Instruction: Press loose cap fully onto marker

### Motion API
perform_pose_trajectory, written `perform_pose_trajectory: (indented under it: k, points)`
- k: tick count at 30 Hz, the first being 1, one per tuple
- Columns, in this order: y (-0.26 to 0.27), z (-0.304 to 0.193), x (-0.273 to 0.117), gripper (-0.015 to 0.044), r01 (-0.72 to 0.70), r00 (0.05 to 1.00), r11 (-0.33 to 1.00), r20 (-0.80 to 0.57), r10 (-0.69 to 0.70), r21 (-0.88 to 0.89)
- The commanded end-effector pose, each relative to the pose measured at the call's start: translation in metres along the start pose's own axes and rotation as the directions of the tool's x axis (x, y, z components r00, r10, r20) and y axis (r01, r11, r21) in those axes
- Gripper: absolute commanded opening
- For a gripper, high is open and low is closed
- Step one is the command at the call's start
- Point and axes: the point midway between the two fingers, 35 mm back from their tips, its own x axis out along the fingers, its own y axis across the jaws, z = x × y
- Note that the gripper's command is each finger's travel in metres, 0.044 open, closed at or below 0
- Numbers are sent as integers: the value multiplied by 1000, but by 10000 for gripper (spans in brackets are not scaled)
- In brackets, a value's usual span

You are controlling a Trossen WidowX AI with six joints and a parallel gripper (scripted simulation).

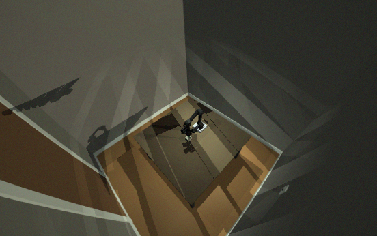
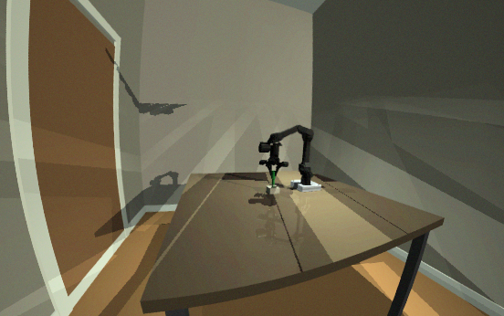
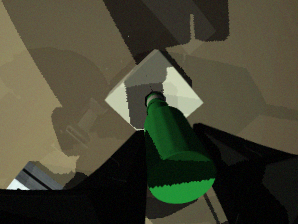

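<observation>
You see the tool point(image 3: 174, 185) pinching the green cap point(image 3: 178, 163) between its dark fingers. In the wrist view the cap sits over the top of the marker point(image 3: 154, 102), which stands upright in the pale holder block point(image 3: 182, 92) on the tabletop point(image 2: 283, 247). Whether the cap is fully seated, you cannot tell.

"Any words or numbers to read?"

"None. Looked at the green cap point(image 3: 174, 156) and the pale holder block point(image 3: 127, 96). No letters there."

"On the table point(image 2: 228, 256) or the arm's white base point(image 2: 305, 185)?"

"Nothing written there. No signs, no labels, no numbers anywhere."
</observation>
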Motion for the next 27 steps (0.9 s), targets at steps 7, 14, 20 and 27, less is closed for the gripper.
perform_pose_trajectory:
  k: [7,14,20,27]
  points:
    - [0,-1,18,0,-4,1000,1000,-9,4,-6]
    - [1,-2,29,0,-4,1000,1000,-9,4,-6]
    - [1,-2,35,0,-4,1000,1000,-9,4,-6]
    - [1,-2,35,0,-4,1000,1000,-9,4,-6]
